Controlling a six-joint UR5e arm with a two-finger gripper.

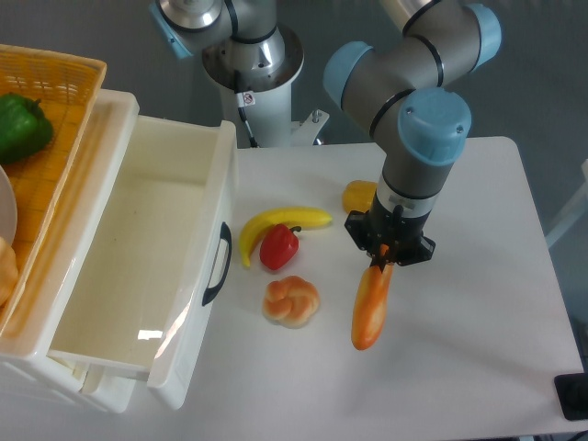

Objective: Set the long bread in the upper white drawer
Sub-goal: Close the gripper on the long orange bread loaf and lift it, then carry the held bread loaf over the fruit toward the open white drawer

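Note:
The long bread [370, 308] is a slender orange-golden baguette hanging nearly upright over the table's middle right. My gripper [384, 258] is shut on its upper end, with the lower end pointing down toward the tabletop. The upper white drawer [138, 266] stands pulled open at the left, its inside bare, with a dark curved handle [217, 265] on its front panel. The bread is well to the right of the drawer.
A yellow banana [276, 225], a red pepper [279, 246] and a round knotted bun [291, 300] lie between the drawer and the bread. An orange-yellow item [359, 196] sits behind the gripper. A woven yellow basket [46, 119] with a green pepper [20, 127] is at far left.

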